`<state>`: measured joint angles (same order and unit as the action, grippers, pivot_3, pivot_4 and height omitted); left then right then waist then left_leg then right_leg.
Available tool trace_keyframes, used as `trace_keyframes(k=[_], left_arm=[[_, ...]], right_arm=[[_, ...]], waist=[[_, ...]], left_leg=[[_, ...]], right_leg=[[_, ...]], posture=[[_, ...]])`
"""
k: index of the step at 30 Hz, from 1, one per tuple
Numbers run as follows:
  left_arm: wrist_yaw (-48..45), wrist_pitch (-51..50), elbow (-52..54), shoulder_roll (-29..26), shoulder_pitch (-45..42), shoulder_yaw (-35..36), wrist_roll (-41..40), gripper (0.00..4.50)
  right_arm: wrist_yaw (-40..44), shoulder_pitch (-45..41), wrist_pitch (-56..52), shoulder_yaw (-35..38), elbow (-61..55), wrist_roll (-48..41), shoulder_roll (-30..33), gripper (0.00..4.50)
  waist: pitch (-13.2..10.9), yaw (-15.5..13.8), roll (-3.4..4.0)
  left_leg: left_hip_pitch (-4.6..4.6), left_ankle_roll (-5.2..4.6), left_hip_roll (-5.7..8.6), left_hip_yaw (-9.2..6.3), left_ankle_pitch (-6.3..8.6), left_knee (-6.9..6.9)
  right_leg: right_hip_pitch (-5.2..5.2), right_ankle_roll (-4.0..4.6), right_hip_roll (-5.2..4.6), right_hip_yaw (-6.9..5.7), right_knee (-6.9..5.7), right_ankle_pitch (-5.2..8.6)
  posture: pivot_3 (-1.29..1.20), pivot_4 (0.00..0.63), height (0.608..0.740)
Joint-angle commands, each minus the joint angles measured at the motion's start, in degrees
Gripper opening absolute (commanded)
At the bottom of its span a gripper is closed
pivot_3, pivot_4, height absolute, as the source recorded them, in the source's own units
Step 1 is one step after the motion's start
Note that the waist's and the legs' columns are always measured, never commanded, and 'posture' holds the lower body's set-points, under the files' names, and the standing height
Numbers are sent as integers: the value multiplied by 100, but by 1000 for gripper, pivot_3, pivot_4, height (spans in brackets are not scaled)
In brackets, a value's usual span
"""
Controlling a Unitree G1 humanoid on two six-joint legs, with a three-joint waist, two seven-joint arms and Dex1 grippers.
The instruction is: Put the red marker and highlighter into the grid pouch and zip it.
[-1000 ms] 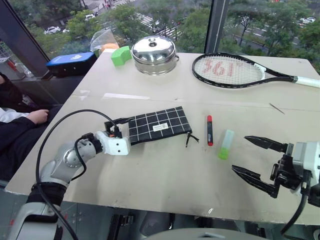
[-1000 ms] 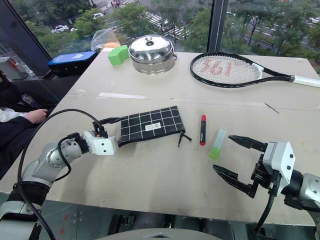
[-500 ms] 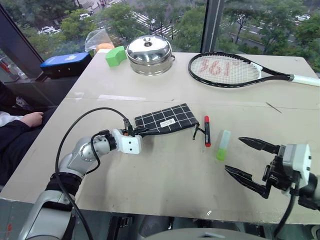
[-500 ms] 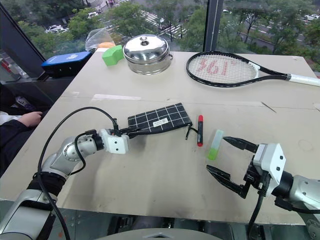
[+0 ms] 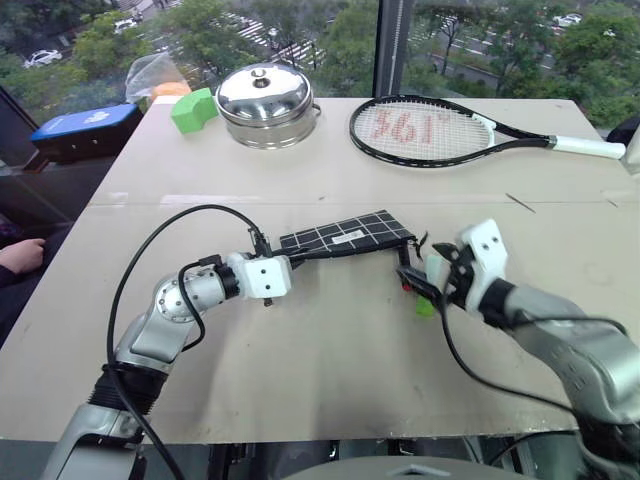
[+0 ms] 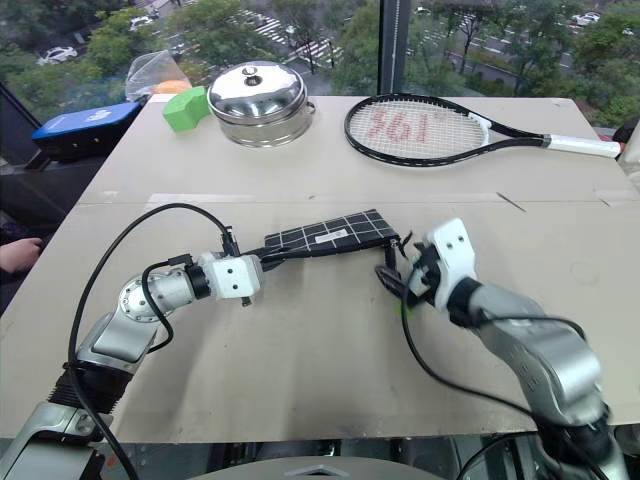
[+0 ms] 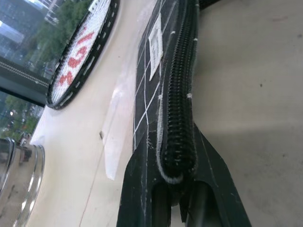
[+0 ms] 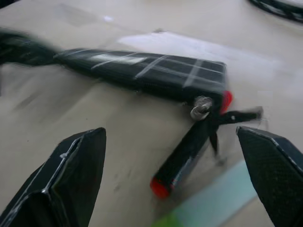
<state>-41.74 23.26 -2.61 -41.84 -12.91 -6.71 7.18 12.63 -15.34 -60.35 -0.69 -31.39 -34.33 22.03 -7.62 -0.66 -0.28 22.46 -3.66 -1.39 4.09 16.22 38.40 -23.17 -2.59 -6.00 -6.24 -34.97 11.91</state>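
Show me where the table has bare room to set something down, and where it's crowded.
Bare: the near strip of table in front of both arms, and the band between the grid pouch and the steel pot and racket. Crowded: around the pouch's zipper end, where the red marker, highlighter and open right claw meet; the left claw pinches the pouch's other end.
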Motion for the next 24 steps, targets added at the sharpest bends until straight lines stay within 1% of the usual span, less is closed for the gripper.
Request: trace_keyframes(k=[1,9,14,15,16,17,18,19,20,21,22,23,24], left_arm=[[54,-147,358,-74,100,214,-91,66],[89,-293,563,-68,234,279,-55,66],[86,-378,748,-65,346,309,-41,66],[85,-387,778,-69,369,320,-43,0],[87,-400,801,-69,382,324,-41,0],[90,-413,819,-65,387,325,-38,0],[96,-418,837,-61,399,326,-33,0],[105,-433,860,-49,403,319,-24,0],[113,-452,879,-34,401,309,-17,0],[122,-460,887,-19,394,300,-13,0],[132,-466,893,-6,390,293,-9,0],[140,-467,891,1,385,288,-6,0],[152,-468,883,10,381,287,-9,0]], right_arm=[[-265,-449,-419,215,360,-19,-216,4500],[-165,-807,-677,86,638,58,-302,4500],[-135,-974,-547,21,912,213,-406,4500],[-144,-998,-515,11,957,264,-420,3934],[-143,-1027,-475,8,1031,315,-435,3666],[-133,-1047,-444,6,1090,356,-447,3193],[-120,-1053,-415,-3,1132,388,-457,2598],[-82,-1057,-414,-18,1168,392,-453,2194],[-36,-1062,-418,-39,1197,393,-448,1605],[-7,-1069,-420,-50,1224,400,-454,1157],[33,-1073,-436,-61,1236,393,-458,813],[69,-1077,-442,-69,1243,397,-464,329],[83,-1084,-442,-68,1252,408,-477,26]], waist=[[0,-15,1],[-1,4,2],[-3,7,5],[-3,6,4],[-3,3,4],[-3,3,4],[-3,-1,5],[-3,-4,5],[-3,-2,5],[-3,1,5],[-3,4,5],[-3,5,5],[-3,5,5]], left_leg=[[0,0,0,-1,0,0],[10,-1,5,-4,0,1],[8,0,3,-4,0,1],[7,0,3,-3,0,1],[7,0,3,-3,0,1],[7,0,3,-3,0,1],[8,0,3,-3,0,1],[8,0,3,-4,0,1],[8,0,3,-3,0,1],[8,0,3,-3,0,1],[8,0,3,-3,0,1],[8,1,3,-3,0,1],[8,1,3,-3,0,1]], right_leg=[[0,0,1,-2,0,0],[1,-2,0,-6,3,1],[0,-3,2,-6,-1,0],[0,-3,2,-6,-1,0],[0,-3,2,-6,-1,0],[0,-3,2,-6,0,1],[0,-3,2,-6,0,1],[0,-3,2,-6,0,0],[0,-3,2,-6,-1,0],[0,-3,2,-6,0,0],[0,-3,2,-6,-1,0],[0,-3,2,-6,0,0],[0,-3,2,-6,-1,0]], posture=[[0,150,740],[0,150,740],[0,150,740],[0,150,740],[0,150,740],[0,150,740],[0,150,740],[0,150,740],[0,150,740],[0,150,740],[0,150,740],[0,150,740],[0,150,740]])
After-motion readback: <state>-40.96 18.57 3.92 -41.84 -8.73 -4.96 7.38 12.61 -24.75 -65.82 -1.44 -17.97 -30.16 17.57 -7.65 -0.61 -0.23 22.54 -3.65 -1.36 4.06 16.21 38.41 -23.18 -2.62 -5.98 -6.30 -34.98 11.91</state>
